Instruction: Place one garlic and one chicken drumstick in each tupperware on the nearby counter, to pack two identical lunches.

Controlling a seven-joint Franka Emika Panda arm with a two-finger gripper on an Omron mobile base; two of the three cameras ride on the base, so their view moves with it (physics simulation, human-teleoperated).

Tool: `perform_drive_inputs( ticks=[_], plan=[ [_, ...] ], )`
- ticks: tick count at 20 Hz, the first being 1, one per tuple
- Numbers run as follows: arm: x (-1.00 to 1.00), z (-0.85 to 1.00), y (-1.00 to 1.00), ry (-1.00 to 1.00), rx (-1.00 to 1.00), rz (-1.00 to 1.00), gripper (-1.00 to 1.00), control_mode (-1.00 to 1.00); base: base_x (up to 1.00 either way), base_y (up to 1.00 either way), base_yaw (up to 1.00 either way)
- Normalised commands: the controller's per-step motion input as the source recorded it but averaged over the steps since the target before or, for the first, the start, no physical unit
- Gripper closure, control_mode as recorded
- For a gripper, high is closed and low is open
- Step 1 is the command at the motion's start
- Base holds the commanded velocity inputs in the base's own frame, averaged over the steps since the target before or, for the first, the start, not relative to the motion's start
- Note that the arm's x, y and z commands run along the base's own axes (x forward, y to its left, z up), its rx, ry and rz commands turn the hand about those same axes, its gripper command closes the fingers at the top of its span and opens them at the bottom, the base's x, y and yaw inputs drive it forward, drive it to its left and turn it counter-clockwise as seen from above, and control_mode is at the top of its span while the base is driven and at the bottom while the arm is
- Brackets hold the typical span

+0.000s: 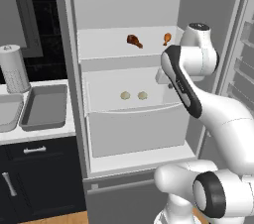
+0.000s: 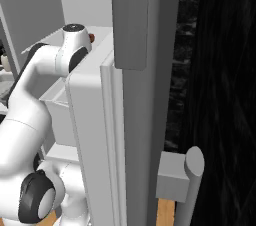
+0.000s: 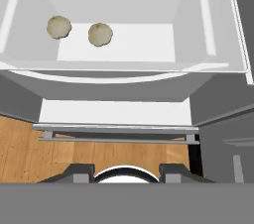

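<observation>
Arm: rises from the base at lower right, elbow raised high in front of the open fridge, forearm bent back down toward the fridge interior. In the right base view the arm stands left of the fridge door, which blocks most of the interior.

Tool: looks down from above the drawer; only the two dark finger bases show at the bottom edge, spread either side of a white rounded part. Nothing between them. Whether the tips stand apart or together, cannot tell.

Drawer: white bin, middle of fridge, beneath the tool. On the shelf above it, two garlics, left and right, side by side, apart, in its left half.

Upper shelf: farther and higher. Two drumsticks, left and right, well apart.

Worktop: left of fridge. Two grey tupperware side by side, nearer the fridge and far left, partly cropped. Paper-towel roll upright behind them.

Floor: wood, below the fridge front.
</observation>
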Motion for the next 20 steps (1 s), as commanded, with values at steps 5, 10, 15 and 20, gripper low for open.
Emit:
perform_drive_inputs(
  ticks=[5,10,15,20],
  plan=[
    [0.00,-0.26,0.07,0.00,0.00,0.00,-1.00,-1.00,0.00,0.00,0.00],
    [0.00,-0.39,0.23,-0.07,0.00,-0.01,-1.00,-1.00,0.00,0.00,0.00],
    [0.10,-0.49,0.28,-0.19,0.00,-0.01,-1.00,-1.00,0.00,0.00,0.00],
    [0.49,-0.38,0.28,-0.01,0.02,-0.03,-1.00,-1.00,0.00,0.00,0.00]
  ],
)
